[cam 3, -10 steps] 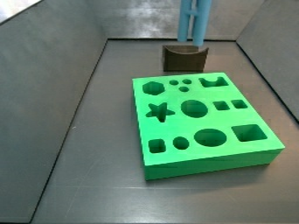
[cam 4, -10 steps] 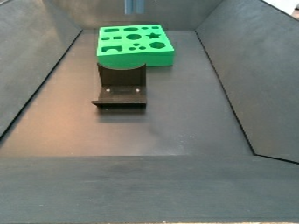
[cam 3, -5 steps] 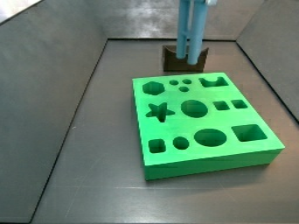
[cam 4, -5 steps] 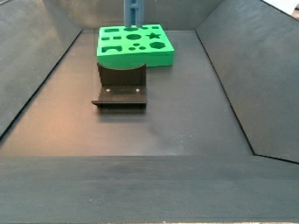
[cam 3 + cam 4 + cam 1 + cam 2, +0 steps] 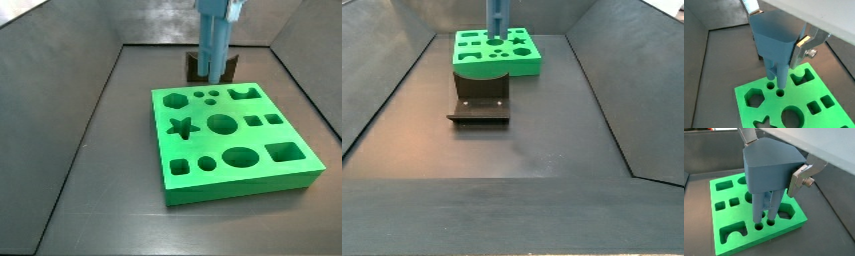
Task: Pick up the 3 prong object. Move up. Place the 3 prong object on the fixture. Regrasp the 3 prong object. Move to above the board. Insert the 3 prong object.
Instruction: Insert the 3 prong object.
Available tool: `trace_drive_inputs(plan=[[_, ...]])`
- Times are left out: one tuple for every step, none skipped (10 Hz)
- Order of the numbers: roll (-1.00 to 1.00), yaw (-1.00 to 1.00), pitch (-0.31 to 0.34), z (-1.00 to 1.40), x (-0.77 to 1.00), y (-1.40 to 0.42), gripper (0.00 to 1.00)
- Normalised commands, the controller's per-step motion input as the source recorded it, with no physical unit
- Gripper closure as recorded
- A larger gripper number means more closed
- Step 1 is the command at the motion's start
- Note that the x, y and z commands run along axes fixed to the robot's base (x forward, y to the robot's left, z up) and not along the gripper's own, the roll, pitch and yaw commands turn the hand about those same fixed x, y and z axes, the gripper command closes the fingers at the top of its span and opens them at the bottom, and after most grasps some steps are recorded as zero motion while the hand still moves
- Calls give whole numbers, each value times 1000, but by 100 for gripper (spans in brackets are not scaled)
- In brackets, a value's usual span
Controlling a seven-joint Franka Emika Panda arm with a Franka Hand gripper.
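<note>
- 3 prong object [image 5: 775,55]: light-blue, hangs upright and prongs-down from the gripper [image 5: 774,178], which is closed on its upper body; a silver finger plate [image 5: 801,177] shows at its side.
- Prong tips [image 5: 764,213] sit just above, or at, the row of small round holes [image 5: 779,93] in the board [image 5: 227,137]; contact cannot be judged.
- One side view shows the blue piece [image 5: 497,25] standing over the board's [image 5: 496,52] edge nearest the fixture [image 5: 198,67].
- Fixture [image 5: 480,103] stands on the floor near the board, apart from it, unoccupied.
</note>
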Motion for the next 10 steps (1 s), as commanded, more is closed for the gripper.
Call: trace_drive_inputs(plan=[[0,91,-19,-211,117,0,100],[0,71,-20,-180,220,0,100],[14,31,0,-214,217,0,100],[40,14,0,-240,174,17,100],[47,17,0,-209,114,11,100],[53,37,0,-174,23,3,100],[111,286,0,-257,46,0,100],[103,289,0,-251,23,0,100],[11,180,0,-131,11,0,100],[0,54,0,-63,0,0,100]])
